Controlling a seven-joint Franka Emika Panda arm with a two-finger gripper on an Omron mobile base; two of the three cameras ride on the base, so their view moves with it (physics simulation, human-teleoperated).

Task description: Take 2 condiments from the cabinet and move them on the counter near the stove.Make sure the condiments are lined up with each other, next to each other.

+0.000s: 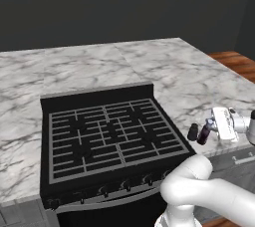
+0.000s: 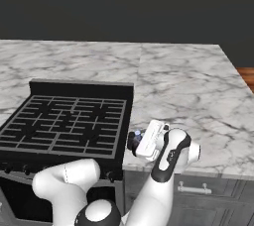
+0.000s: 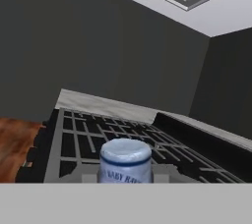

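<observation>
The main risk was a bad set-down: the sauce bottle [image 1: 204, 134] was carried close to the front edge of the counter [image 1: 164, 71], just right of the stove [image 1: 107, 136], and a release while it was tilted or not yet resting on the marble would likely have toppled it, perhaps off the edge or against the grates. A second hazard was the black shaker [image 1: 192, 132], which appeared to stand right beside the bottle on the stove side; a careless lowering could have nudged it and spoiled the line-up. Whether the two touched could not be told. The gripper [image 1: 208, 130] reached in sideways, its jaws clenched on the bottle, which lay between them with its blue cap [image 3: 125, 152] rising in the hand view before the grates. From the right base view, the bottle [image 2: 135, 140] was mostly hidden behind the hand.
</observation>
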